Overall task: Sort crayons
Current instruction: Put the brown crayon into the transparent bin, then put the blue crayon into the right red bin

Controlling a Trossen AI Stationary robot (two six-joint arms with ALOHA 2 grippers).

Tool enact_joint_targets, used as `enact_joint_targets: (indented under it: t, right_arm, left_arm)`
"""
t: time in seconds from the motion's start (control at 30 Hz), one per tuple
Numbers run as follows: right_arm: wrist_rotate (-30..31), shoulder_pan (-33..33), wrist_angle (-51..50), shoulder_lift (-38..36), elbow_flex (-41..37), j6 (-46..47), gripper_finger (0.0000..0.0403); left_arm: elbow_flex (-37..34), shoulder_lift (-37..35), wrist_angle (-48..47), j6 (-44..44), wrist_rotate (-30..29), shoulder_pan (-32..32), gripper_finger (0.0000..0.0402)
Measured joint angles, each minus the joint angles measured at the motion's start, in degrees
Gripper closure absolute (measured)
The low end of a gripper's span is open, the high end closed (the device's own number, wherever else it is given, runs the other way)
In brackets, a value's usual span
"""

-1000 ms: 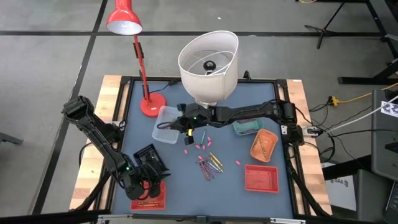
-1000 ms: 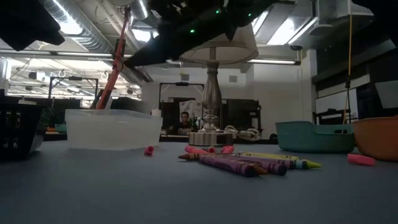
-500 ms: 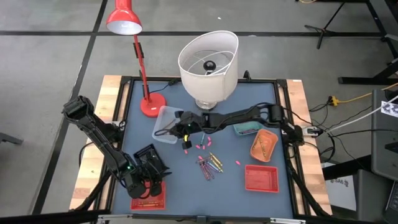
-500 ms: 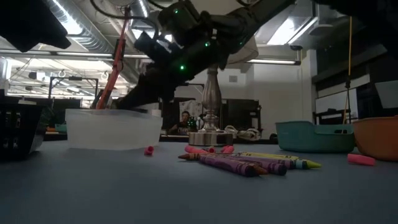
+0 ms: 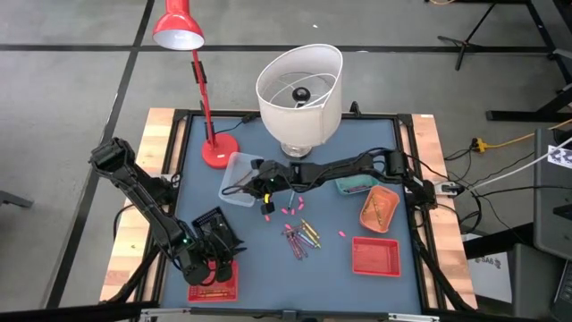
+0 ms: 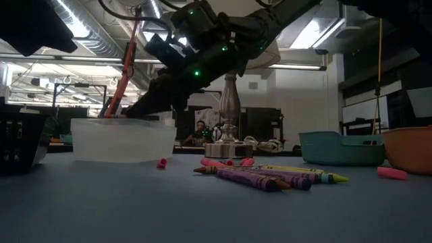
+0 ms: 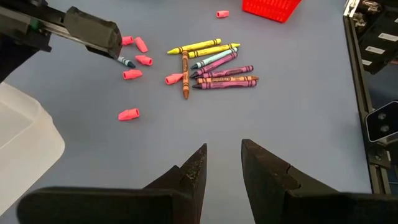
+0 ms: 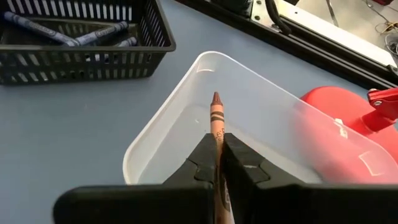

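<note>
Right claw [image 8: 217, 144] swung over clear bin [image 8: 161, 137], brown crayon [image 8: 216, 118] gripped, lower half hidden

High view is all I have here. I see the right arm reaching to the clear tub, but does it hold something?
Observer: Yes. The right jaws are shut on a brown crayon, and its tip is over the inside of the clear tub.
Operator: Is anything sorted already?
Observer: Blue crayons lie in a black basket.
Operator: Does the left arm hold anything?
Observer: No. The left jaws stand apart with nothing between them.
</note>
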Motion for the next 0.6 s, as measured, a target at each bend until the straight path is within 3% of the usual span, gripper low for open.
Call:
enact_joint_targets:
  t: [0.13, 0.4, 0.6]
  right_arm:
    - [0.0, 0.0, 0.0, 0.0, 0.0, 0.0, 0.0375]
    - [0.0, 0.0, 0.0, 0.0, 0.0, 0.2, 0.0312]
    - [0.0, 0.1, -1.5, -0.7, 0.0, 1.7, 0.03]
  left_arm:
    - [0.0, 0.0, 0.0, 0.0, 0.0, 0.0, 0.0317]
    - [0.0, 0.0, 0.0, 0.0, 0.0, 0.0, 0.0317]
    - [0.0, 0.0, 0.1, 0.0, 0.0, 0.7, 0.0317]
